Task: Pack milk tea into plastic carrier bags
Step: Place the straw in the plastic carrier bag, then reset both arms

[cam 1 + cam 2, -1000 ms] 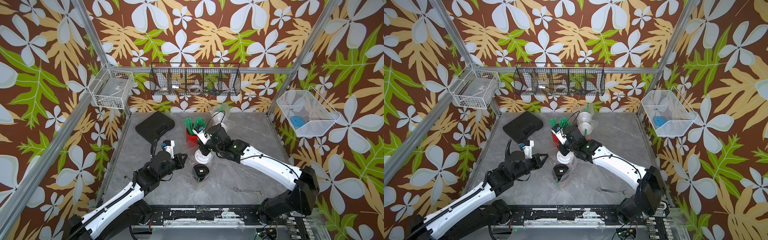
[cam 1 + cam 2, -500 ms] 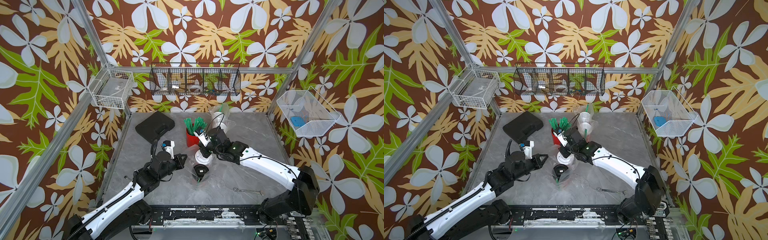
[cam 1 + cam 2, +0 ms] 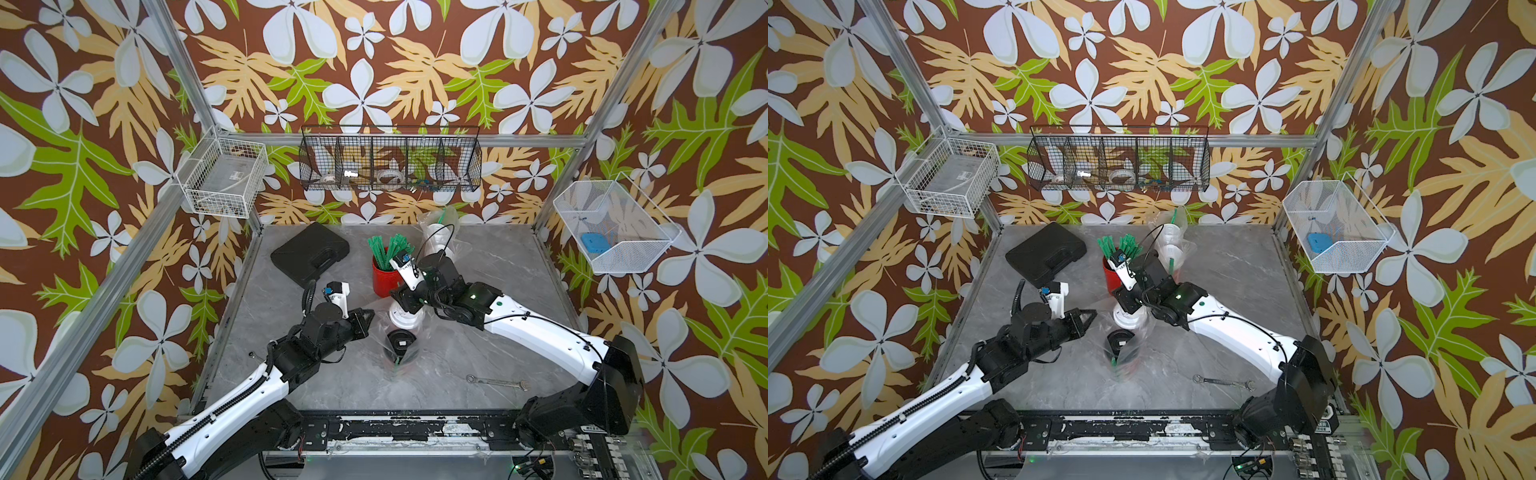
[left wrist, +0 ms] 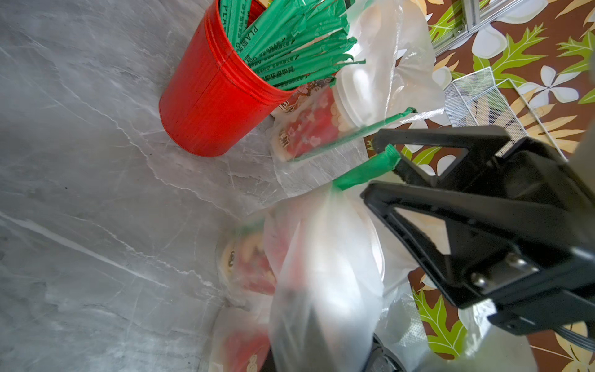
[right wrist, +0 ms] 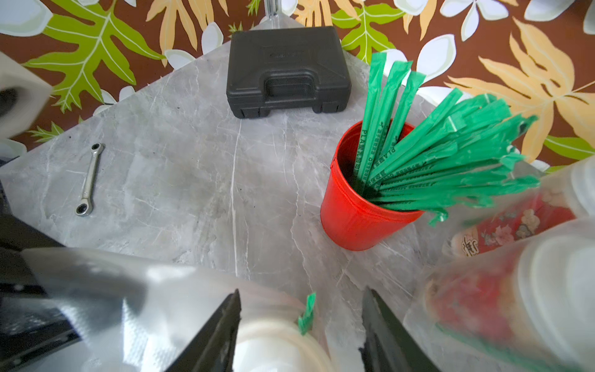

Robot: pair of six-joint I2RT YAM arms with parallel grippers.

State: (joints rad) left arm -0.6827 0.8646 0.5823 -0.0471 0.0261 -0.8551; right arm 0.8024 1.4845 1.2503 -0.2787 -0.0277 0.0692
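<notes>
Mid-table stands a clear plastic carrier bag holding two milk tea cups, one white-lidded, one black-lidded. My left gripper is shut on the bag's left edge; film hides its jaws in the left wrist view. My right gripper hovers open over the white lid. A green straw's tip stands free between its fingers. Another bag with two white-lidded cups stands at the back.
A red pot of green straws stands just behind the right gripper. A black case lies at the back left and a wrench at the front right. Wire baskets hang on the walls.
My right gripper's jaws have parted and let go of the green straw, which now stands in the near bag. The left arm has held still.
</notes>
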